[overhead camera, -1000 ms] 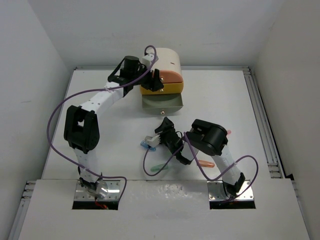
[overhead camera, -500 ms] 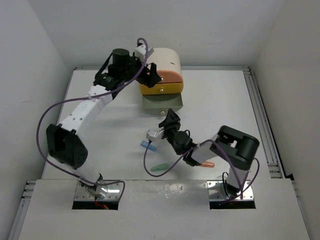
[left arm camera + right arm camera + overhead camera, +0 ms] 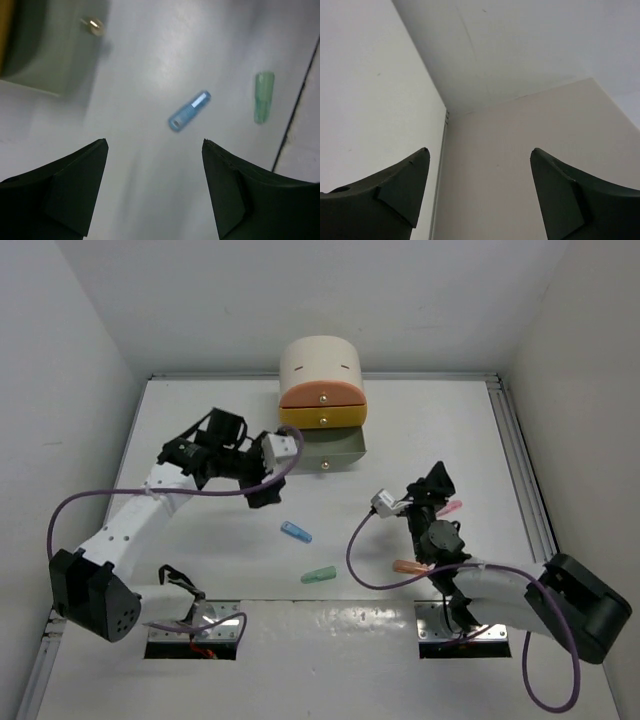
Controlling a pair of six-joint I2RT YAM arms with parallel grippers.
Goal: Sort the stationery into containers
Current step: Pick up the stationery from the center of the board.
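The cream arch-topped cabinet [image 3: 320, 362] stands at the back, with its peach drawer [image 3: 322, 395] and orange-yellow drawer [image 3: 322, 418] pushed in. A blue capsule [image 3: 296, 532] and a green capsule [image 3: 320, 574] lie on the table. Both also show in the left wrist view, blue [image 3: 189, 111] and green [image 3: 263, 97]. A pink piece [image 3: 452, 508] and an orange piece [image 3: 410, 567] lie by the right arm. My left gripper [image 3: 263, 496] is open and empty, above the table just short of the blue capsule. My right gripper [image 3: 436, 478] is open and empty, tilted up at the walls.
A grey-green bottom drawer [image 3: 330, 448] sticks out from the cabinet; its knob [image 3: 93, 25] shows in the left wrist view. A rail [image 3: 525, 490] runs along the table's right edge. The enclosure's white walls close in left, back and right.
My left gripper has left the cabinet front and moved level to near the blue capsule. My right arm has swung right and back, away from the blue capsule, tilting its gripper upward.
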